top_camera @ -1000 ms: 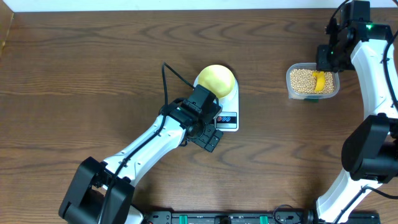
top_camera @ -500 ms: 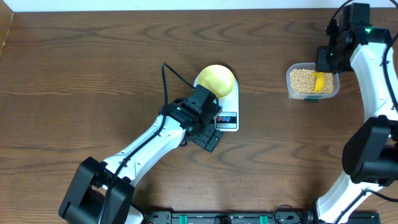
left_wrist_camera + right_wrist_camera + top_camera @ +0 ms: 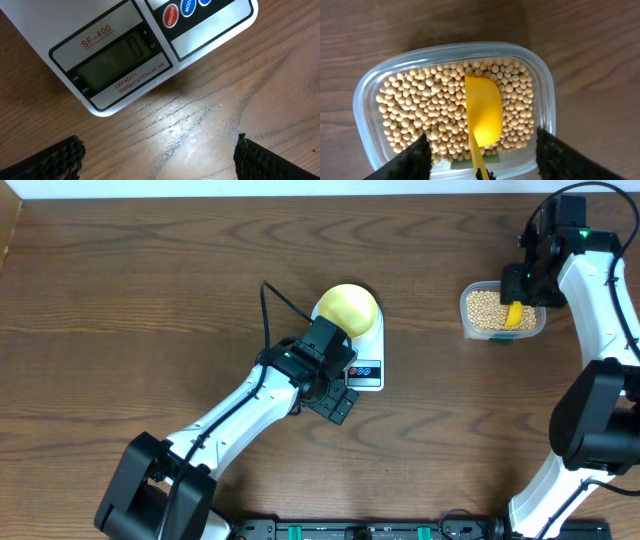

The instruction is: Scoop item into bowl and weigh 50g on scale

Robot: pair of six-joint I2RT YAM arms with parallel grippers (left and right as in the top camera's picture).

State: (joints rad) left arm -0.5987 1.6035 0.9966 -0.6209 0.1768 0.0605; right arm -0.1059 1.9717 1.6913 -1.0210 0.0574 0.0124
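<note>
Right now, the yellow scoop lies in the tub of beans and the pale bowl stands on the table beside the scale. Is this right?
Not quite: the overhead view shows the bowl on the scale, not beside it. The scoop is in the tub.

surface: dark brown wood-grain table | far edge: white strip | near edge: black rail | light: even
</note>
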